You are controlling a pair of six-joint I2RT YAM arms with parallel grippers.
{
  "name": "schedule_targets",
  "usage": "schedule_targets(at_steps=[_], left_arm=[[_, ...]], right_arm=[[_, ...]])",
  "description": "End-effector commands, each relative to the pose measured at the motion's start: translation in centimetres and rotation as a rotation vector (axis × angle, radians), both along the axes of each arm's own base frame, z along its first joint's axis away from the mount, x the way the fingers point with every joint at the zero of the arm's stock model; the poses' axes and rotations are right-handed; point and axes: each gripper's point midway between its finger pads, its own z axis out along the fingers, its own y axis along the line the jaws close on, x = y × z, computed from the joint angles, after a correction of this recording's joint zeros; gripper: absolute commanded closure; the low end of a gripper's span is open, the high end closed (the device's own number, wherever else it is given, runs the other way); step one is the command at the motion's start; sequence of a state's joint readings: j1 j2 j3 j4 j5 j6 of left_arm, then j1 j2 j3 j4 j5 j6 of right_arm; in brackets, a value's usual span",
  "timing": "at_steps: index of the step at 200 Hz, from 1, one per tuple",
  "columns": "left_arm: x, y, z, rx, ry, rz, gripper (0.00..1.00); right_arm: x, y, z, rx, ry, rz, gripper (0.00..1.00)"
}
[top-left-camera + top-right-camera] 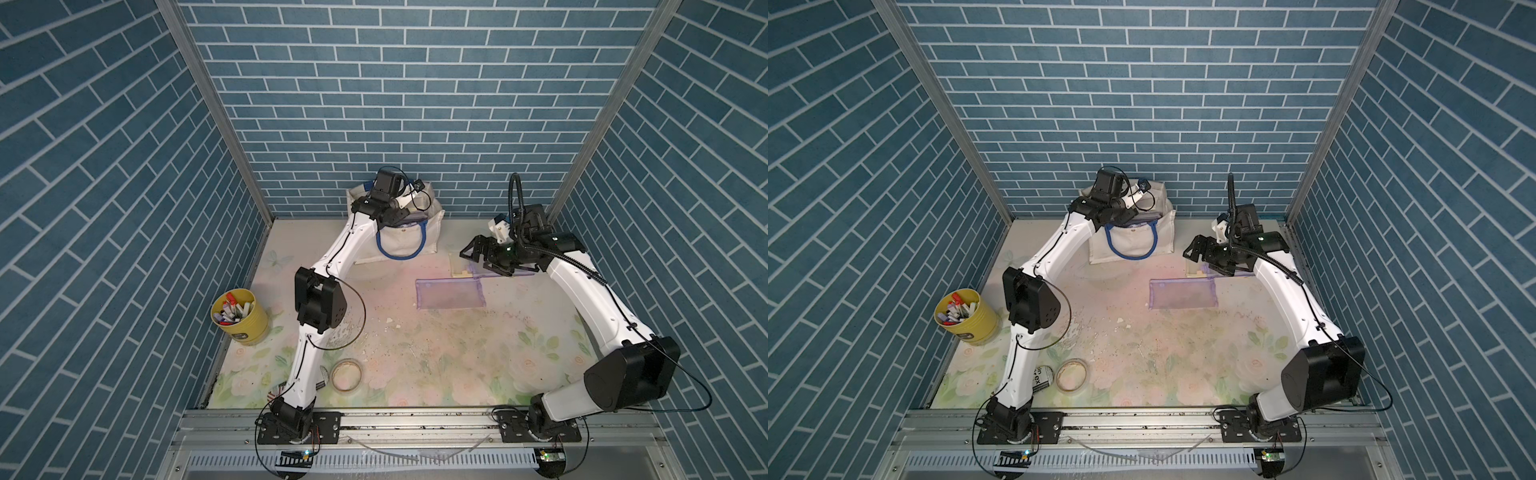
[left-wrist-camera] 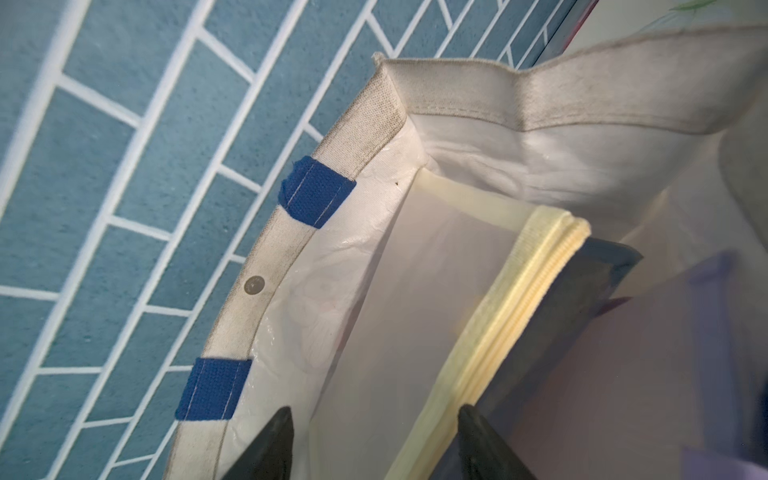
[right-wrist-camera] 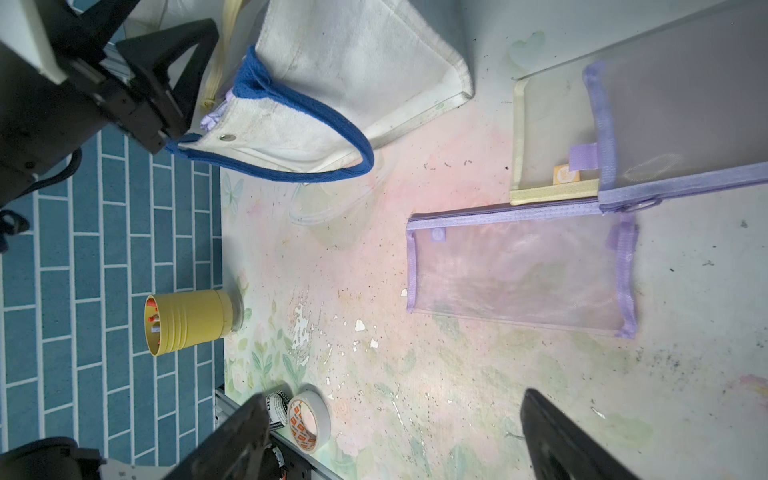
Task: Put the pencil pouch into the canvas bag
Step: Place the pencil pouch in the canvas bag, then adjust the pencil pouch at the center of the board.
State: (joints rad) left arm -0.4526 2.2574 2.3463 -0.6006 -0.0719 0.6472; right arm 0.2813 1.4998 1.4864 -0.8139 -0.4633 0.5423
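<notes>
Step judged: release of pencil pouch [image 2: 415,311] into canvas bag [image 2: 374,120].
- Left gripper [image 2: 378,419]: over bag mouth, jaws spread. Yellow-zipped pouch inside bag, apparently free.
- Right gripper [image 3: 395,401]: spread, empty.
- Next move: lift left arm straight out, avoid snagging blue handle [image 1: 399,249].

Left arm [image 1: 340,245] stretched far forward, left gripper [image 2: 374,442] tipped downward — jaws parted, right arm [image 1: 582,295] bent inward, right gripper [image 3: 395,436] hovering well above the table — jaws spread wide.
</notes>
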Motion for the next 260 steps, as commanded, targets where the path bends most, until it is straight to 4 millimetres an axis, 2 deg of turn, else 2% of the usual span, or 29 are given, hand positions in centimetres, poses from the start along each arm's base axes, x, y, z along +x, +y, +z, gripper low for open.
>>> schedule_targets(at_steps=[1, 13, 37, 64, 84, 105, 125, 155, 178, 213, 237, 260], left_arm=[[-4.1, -0.6, 7.6, -0.126, -0.082, -0.014, 0.34], [-5.9, -0.8, 8.9, -0.167, -0.090, -0.016, 0.33], [-9.7, -0.2, 10.1, -0.259, -0.053, 0.010, 0.31], [-14.6, 1.7, 10.0, -0.396, 0.036, 0.064, 0.27], [-18.9, 2.9, 9.0, -0.513, 0.115, 0.078, 0.25], [-23.0, 2.9, 7.4, -0.645, 0.204, 0.040, 0.22], [-25.2, 3.4, 5.2, -0.716, 0.268, 0.056, 0.21], [-26.4, 4.1, 3.5, -0.759, 0.310, 0.100, 0.21], [-26.4, 4.3, 2.8, -0.755, 0.325, 0.125, 0.21], [-26.0, 3.8, 1.8, -0.767, 0.369, 0.136, 0.20], [-25.9, 3.6, 0.7, -0.799, 0.412, 0.152, 0.20], [-25.7, 4.2, -0.8, -0.840, 0.444, 0.204, 0.20]], right_arm=[[1.6, -0.2, -0.7, 0.003, 0.012, -0.070, 0.07], [2.0, -0.2, -1.6, 0.000, 0.029, -0.080, 0.07], [3.2, -0.2, -2.7, -0.011, 0.017, -0.093, 0.07], [4.9, 0.1, -5.5, -0.033, 0.030, -0.090, 0.08], [6.1, 0.9, -9.2, -0.023, 0.072, -0.079, 0.12], [6.9, 2.2, -13.3, -0.027, 0.128, -0.057, 0.13], [7.5, 3.8, -15.6, -0.025, 0.138, -0.023, 0.12], [7.3, 6.0, -18.1, -0.048, 0.154, 0.019, 0.12], [5.6, 7.3, -20.3, -0.083, 0.200, 0.046, 0.12], [2.8, 8.4, -22.7, -0.085, 0.288, 0.011, 0.12], [1.5, 11.0, -22.6, 0.045, 0.336, -0.032, 0.13], [1.2, 13.7, -21.1, 0.168, 0.340, -0.049, 0.13]])
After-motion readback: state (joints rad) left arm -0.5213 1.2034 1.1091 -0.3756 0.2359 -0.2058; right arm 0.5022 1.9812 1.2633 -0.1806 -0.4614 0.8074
